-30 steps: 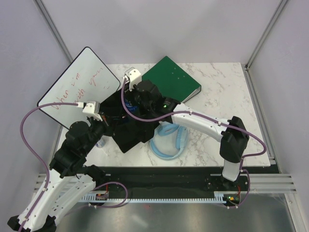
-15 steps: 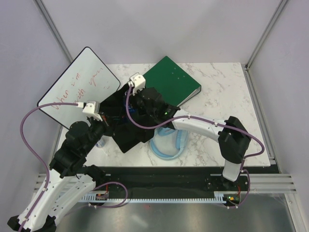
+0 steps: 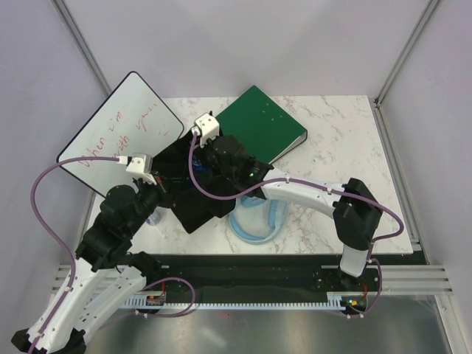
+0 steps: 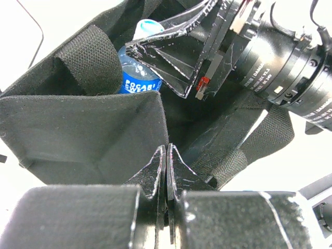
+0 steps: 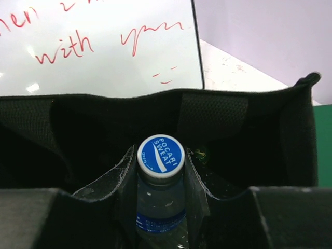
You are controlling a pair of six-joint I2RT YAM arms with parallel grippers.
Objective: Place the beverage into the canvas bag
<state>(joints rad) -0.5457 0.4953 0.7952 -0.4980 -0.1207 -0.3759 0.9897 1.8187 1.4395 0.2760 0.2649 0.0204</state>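
Saw the beverage (image 5: 160, 192), a clear bottle with a blue label and a blue cap reading "Pocari Sweat", upright inside the open mouth of the canvas bag (image 5: 223, 119). Found it gripped at neck and shoulder by the right gripper (image 5: 160, 161), jaws at a middle width, pressed on the bottle from both sides. Could not tell whether the bottle's bottom touched the floor of the bag. Noted the bag black and floppy, with soft creased walls and a webbing strap (image 4: 85, 57) on one side. Found the left gripper (image 4: 166, 161) closed tight at the near rim of the bag, a fold of the fabric pinched between the tips. Saw from above the bag lying on the marble table (image 3: 339, 140), a whiteboard (image 3: 118, 133) with red handwriting just beside it on the left, a green binder (image 3: 262, 125) at its far right corner, touching or overlapping, and a pale blue looped thing (image 3: 254, 221) against its near right side, kind not clear.
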